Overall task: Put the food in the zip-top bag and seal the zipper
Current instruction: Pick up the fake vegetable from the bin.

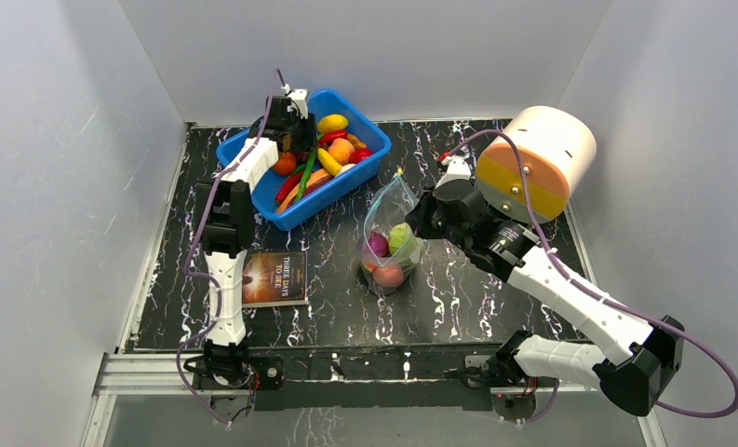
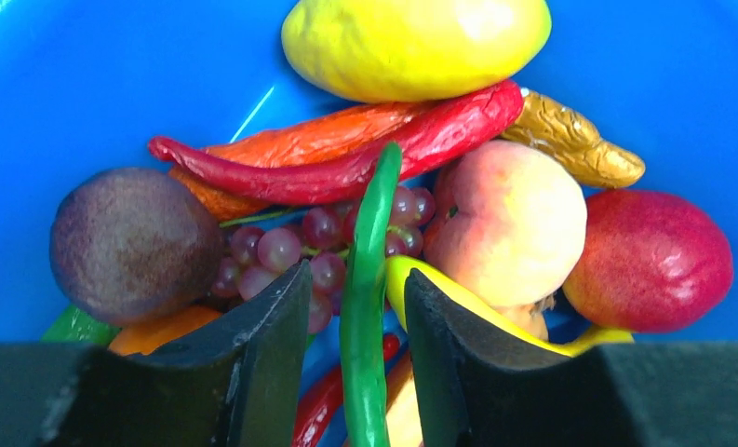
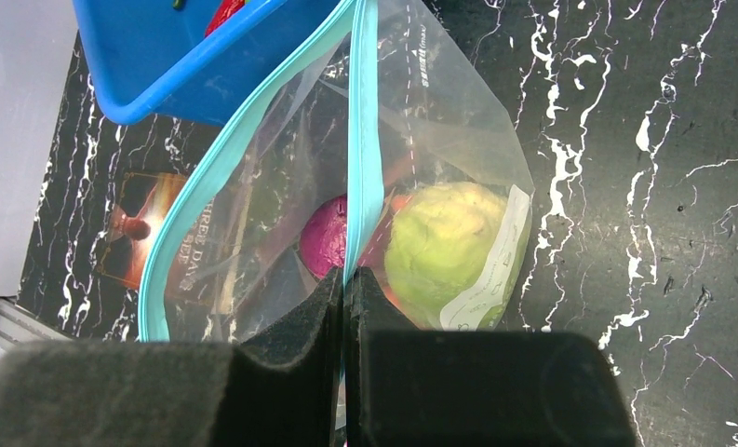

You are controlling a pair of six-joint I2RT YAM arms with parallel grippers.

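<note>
Blue bin (image 1: 304,212), black white-veined table (image 1: 476,298), clear bag (image 1: 390,200), blue-green zipper (image 3: 360,140), green bean (image 2: 369,279), purple onion (image 3: 326,247).

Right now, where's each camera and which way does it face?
Top external: above, behind the bases, looking down at the table; left arm, right arm show.
Left wrist: faces into blue bin; open jaws straddle green bean.
Right wrist: faces down on zip-top bag; jaws shut on zipper.
Shared: bin and bag, top and right wrist.

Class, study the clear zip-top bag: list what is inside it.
Inside the zip-top bag: a purple onion, a green cabbage and, in the top view, a peach-coloured piece. The right gripper and crinkled plastic hide anything beneath them.
</note>
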